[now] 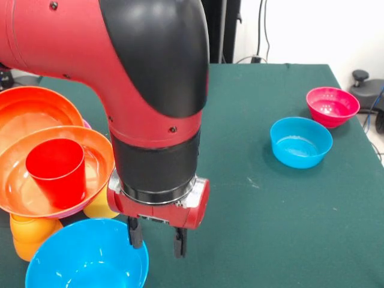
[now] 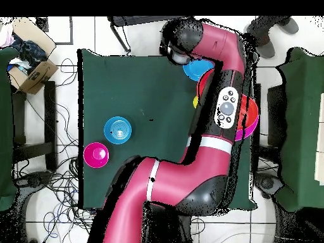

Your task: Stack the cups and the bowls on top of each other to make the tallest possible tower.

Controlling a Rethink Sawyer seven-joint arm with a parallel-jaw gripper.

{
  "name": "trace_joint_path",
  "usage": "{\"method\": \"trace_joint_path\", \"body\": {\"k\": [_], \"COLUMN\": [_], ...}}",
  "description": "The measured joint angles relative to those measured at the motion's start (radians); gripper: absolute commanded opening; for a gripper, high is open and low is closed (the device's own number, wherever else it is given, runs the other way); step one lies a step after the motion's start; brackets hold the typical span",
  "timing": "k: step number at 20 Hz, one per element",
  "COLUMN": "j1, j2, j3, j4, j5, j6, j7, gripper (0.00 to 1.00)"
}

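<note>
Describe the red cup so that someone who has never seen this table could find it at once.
Look at the cluster of orange bowls at the left edge of the green table in the front view. The red cup stands upright inside the nearer orange bowl. It is the only red cup; the cups below are yellow and orange.

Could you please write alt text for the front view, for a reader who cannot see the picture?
A red and black robot arm lowers its gripper, jaws apart and empty, beside the rim of a large blue bowl on a green table. At left a red cup stands in stacked orange bowls; at right sit a small blue bowl and a magenta bowl.
</note>
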Motion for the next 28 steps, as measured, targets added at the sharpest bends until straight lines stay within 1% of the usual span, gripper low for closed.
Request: {"method": "trace_joint_path", "body": {"k": [16, 28], "j1": [0.000, 0.000], "j2": [0.032, 0.061], "j3": [-0.020, -0.021], "j4": [-0.028, -0.029], "j5": [0.000, -0.002], "j6": [0.000, -0.002], "j7": [-0.092, -0.105], "gripper": [1.00, 1.00]}}
